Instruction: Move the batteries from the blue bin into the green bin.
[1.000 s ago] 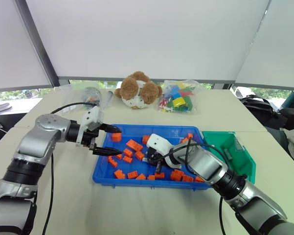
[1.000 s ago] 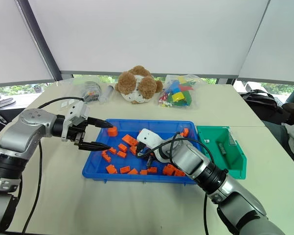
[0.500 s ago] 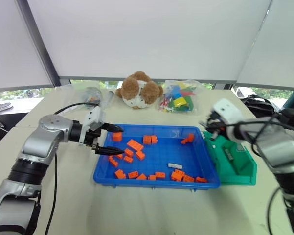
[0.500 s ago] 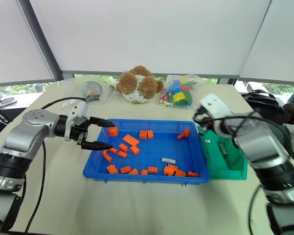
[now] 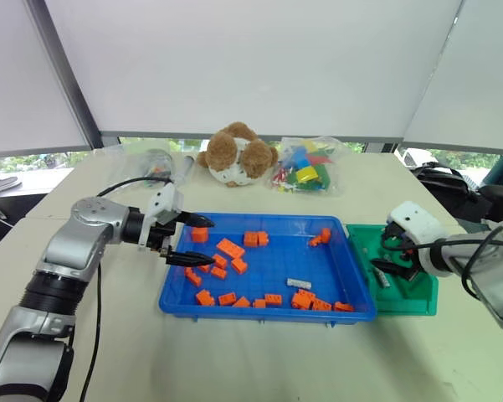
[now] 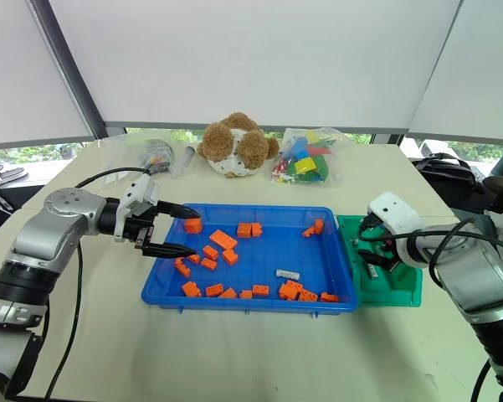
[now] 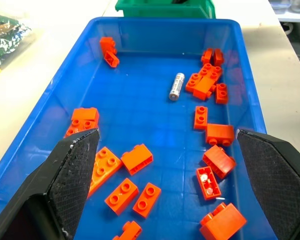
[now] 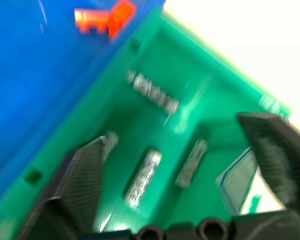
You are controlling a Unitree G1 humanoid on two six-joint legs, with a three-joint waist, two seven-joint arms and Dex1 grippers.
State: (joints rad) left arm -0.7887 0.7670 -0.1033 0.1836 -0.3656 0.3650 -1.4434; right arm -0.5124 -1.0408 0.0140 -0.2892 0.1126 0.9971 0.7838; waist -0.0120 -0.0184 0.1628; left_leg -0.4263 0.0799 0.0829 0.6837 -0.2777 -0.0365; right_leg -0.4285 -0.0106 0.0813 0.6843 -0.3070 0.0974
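The blue bin (image 5: 259, 311) sits mid-table with scattered orange bricks (image 5: 232, 249) and one grey battery (image 5: 299, 284), also seen lying loose on the blue floor (image 7: 176, 86). My left gripper (image 5: 202, 243) hovers open and empty over the bin's left end. The green bin (image 5: 406, 303) stands against the blue bin's right side. My right gripper (image 5: 391, 258) is open above its inside, holding nothing. Between and beyond its fingers (image 8: 85, 185), several batteries (image 8: 143, 177) lie on the green floor (image 8: 209, 65).
A teddy bear (image 5: 238, 155) and a bag of coloured blocks (image 5: 305, 174) lie behind the blue bin. A clear plastic bag (image 5: 155, 163) sits at the back left. A dark bag (image 5: 452, 184) rests beyond the table's right edge.
My right gripper left the middle of the blue bin, swung right to the green bin, dipped into it and opened. The left gripper stayed put.
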